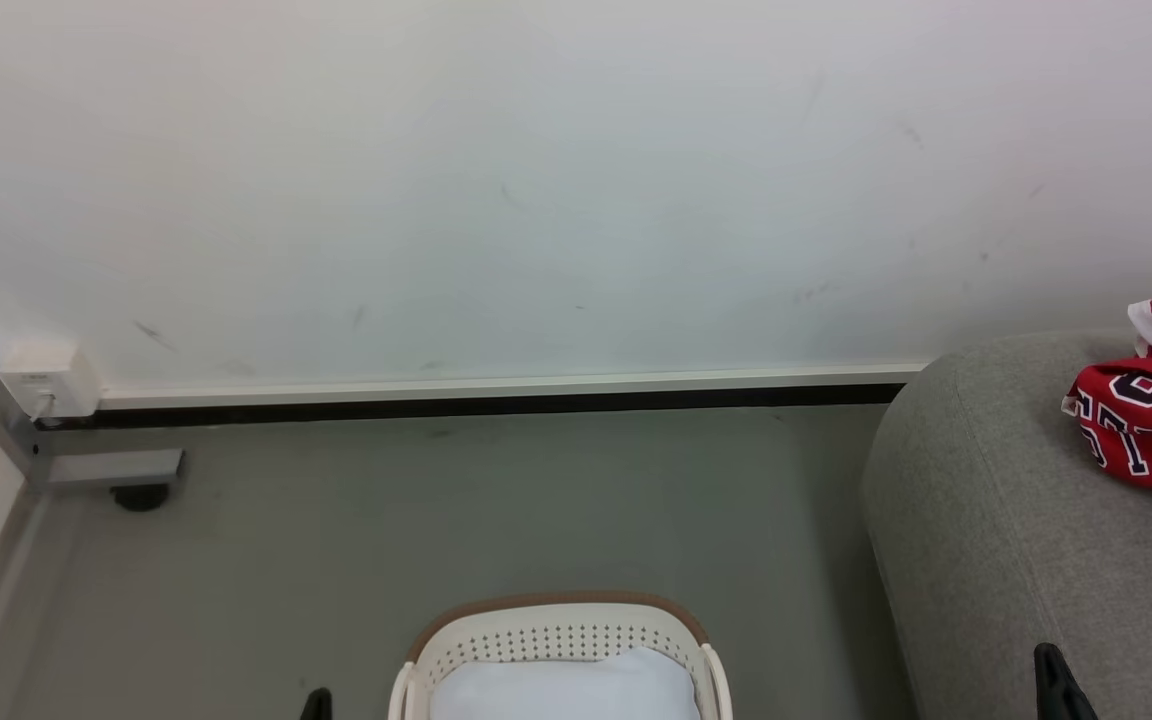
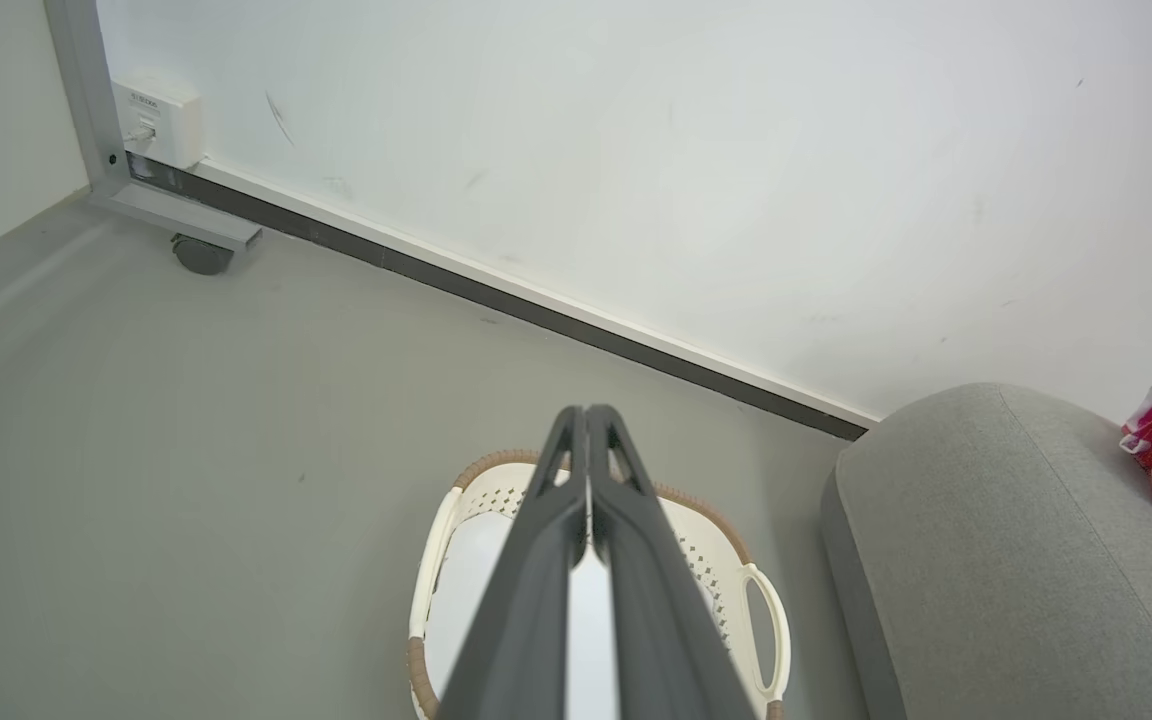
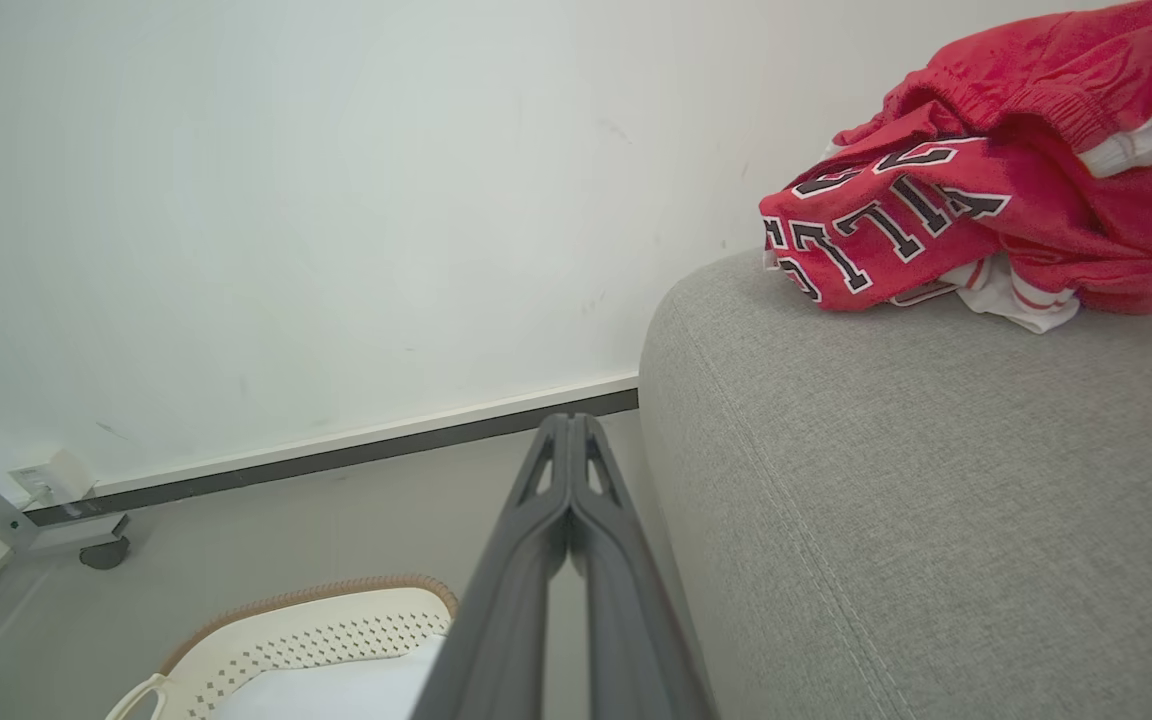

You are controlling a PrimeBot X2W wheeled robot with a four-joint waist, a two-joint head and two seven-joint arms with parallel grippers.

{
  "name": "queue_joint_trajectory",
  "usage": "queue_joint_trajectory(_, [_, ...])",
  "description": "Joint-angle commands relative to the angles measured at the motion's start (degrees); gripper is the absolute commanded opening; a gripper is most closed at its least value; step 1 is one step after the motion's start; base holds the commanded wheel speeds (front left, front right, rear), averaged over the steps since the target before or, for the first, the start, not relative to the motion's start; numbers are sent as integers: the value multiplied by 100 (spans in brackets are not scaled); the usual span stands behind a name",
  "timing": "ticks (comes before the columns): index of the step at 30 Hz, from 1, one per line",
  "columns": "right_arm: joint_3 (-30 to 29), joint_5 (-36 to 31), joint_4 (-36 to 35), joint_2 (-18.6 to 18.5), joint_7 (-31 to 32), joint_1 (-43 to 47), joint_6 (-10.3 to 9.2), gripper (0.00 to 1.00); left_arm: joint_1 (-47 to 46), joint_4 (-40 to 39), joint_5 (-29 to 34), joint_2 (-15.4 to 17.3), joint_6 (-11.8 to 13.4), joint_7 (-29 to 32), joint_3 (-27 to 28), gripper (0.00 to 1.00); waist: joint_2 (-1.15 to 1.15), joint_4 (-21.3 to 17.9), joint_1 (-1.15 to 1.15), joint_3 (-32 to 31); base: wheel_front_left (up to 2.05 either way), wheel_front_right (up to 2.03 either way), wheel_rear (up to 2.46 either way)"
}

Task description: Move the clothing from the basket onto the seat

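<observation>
The red clothing point(image 1: 1151, 410) with white trim and block lettering lies bunched on the grey seat point(image 1: 1016, 540) at the right edge; the right wrist view shows the clothing point(image 3: 996, 200) on the seat point(image 3: 916, 480) top. The cream basket point(image 1: 556, 640) with a brown rim stands on the floor at bottom centre, with white clothing inside. My left gripper point(image 2: 586, 412) is shut and empty, left of the basket point(image 2: 716, 560). My right gripper point(image 3: 568, 420) is shut and empty, over the grey seat. Dark fingertips point(image 1: 1056, 670) show low over the seat.
A white wall with a dark skirting strip point(image 1: 496, 405) runs behind. At the left stand a grey metal post with a foot and castor point(image 1: 141, 495) and a white wall socket box point(image 1: 46, 380). Grey floor point(image 1: 436, 520) lies between the wall and the basket.
</observation>
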Motion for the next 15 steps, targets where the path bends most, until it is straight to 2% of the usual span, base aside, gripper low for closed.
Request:
queue_joint_trajectory(1, [-28, 287, -107, -42, 46, -165, -1, 0, -163, -105, -296, 14, -34, 53, 56, 0, 0, -1, 0, 3, 0, 0, 0])
queue_joint_trajectory(15, [-72, 1663, -169, -58, 392, -330, -3, 0, -357, -162, -1557, 20, -145, 404, 255, 0, 0, -6, 0, 37, 0, 0, 0])
